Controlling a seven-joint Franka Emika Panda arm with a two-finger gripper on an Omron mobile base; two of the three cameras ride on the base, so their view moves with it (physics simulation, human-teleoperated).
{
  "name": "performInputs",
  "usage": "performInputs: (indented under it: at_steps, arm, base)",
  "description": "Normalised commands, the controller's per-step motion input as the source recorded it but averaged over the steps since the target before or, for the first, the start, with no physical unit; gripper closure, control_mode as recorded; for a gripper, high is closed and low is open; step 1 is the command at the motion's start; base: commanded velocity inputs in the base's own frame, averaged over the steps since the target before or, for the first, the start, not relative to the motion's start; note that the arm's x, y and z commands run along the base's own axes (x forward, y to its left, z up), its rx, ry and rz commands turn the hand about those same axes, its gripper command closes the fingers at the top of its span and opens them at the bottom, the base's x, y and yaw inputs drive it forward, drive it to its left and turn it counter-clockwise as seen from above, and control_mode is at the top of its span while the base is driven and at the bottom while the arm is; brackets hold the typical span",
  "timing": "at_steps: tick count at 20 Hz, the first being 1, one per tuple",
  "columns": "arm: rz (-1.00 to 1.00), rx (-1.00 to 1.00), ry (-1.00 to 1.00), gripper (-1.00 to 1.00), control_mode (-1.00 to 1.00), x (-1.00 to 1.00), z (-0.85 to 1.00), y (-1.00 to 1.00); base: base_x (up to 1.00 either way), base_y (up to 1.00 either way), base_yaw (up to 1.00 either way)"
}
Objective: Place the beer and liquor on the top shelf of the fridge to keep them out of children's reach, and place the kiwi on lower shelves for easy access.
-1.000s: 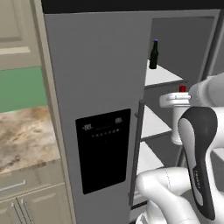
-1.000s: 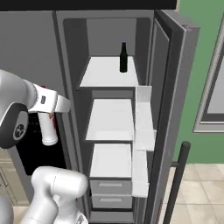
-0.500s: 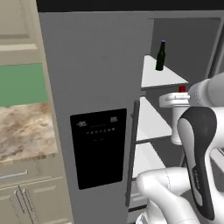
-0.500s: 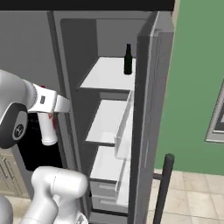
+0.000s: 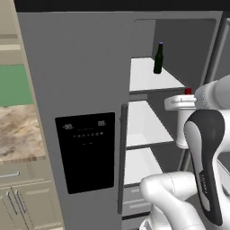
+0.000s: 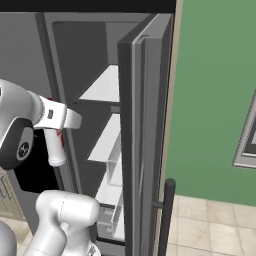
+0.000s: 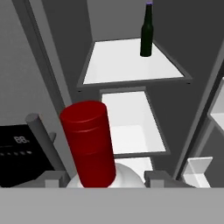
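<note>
My gripper (image 5: 180, 103) is shut on the liquor (image 5: 182, 131), a pale bottle with a red cap (image 7: 89, 139), and holds it upright in front of the open fridge (image 5: 85, 67). In the right base view the liquor (image 6: 54, 149) hangs under the gripper (image 6: 59, 119), left of the open door (image 6: 145, 125). The beer (image 5: 158, 58), dark with a purple cap, stands on the top shelf (image 5: 143, 80); the hand view shows the beer (image 7: 147, 31) at the shelf's far right. The white lower shelves (image 5: 140, 126) sit below. The kiwi is out of view.
The fridge's left door with its black display (image 5: 87, 148) is closed. A stone counter (image 5: 18, 130) and beige cabinets (image 5: 22, 197) lie to the left. The open door's dark handle (image 6: 167, 215) juts toward the green wall (image 6: 215, 100). A white door bin (image 7: 199, 168) is at right.
Both base views have shifted, so the base has driven and the open door now crosses the right base view. The gripper still holds the liquor the same way.
</note>
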Motion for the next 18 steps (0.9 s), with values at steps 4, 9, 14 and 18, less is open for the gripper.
performInputs:
  at_steps: [4, 9, 14, 18]
  arm:
    - [0.00, 0.00, 0.00, 1.00, 1.00, 0.00, 0.00, 0.00]
    - [0.00, 0.00, -0.06, 1.00, -1.00, 0.11, 0.00, 0.00]
    - [0.00, 0.00, -0.18, 1.00, -1.00, 0.29, 0.13, 0.00]
    - [0.00, 0.00, -0.21, 1.00, -1.00, 0.36, 0.28, -0.03]
  base:
    - [0.23, 0.00, 0.02]
    - [0.08, 0.00, 0.00]
    - [0.00, 0.00, 0.00]
    - [0.00, 0.00, 0.00]
